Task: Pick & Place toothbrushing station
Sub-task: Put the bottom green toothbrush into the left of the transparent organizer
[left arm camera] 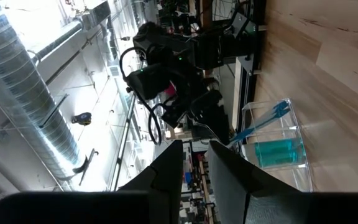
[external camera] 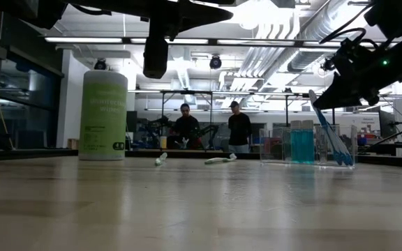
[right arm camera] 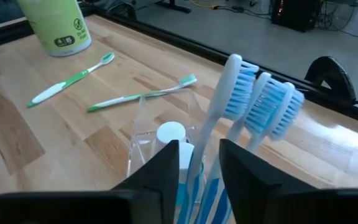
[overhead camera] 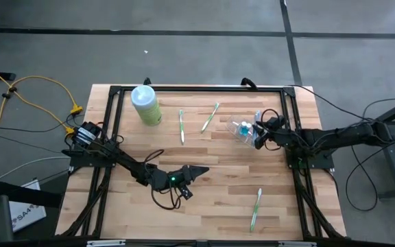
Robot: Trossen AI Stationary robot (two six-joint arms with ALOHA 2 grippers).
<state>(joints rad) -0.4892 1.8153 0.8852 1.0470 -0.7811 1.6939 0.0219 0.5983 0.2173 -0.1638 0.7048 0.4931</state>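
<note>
The toothbrushing station point(overhead camera: 242, 132) is a small clear holder standing on the table at the far right. It holds blue-and-white toothbrushes point(right arm camera: 253, 102) and two teal-filled bottles point(external camera: 301, 143). It also shows in the low view point(external camera: 278, 145) and the left wrist view point(left arm camera: 272, 127). My right gripper point(right arm camera: 199, 168) is open just above its right side. One finger stands on either side of a brush handle point(right arm camera: 207, 146); I cannot tell whether they touch it. My left gripper point(overhead camera: 201, 170) is open and empty over the table's middle, pointing at the holder.
A pale-green bottle with a white cap point(overhead camera: 146, 105) stands at the far left. Two green-and-white toothbrushes point(overhead camera: 182, 126) point(overhead camera: 210, 116) lie between it and the holder, and a third point(overhead camera: 256, 210) lies near the front right. A black frame point(overhead camera: 197, 88) borders the table. Two people point(external camera: 187, 125) stand far behind.
</note>
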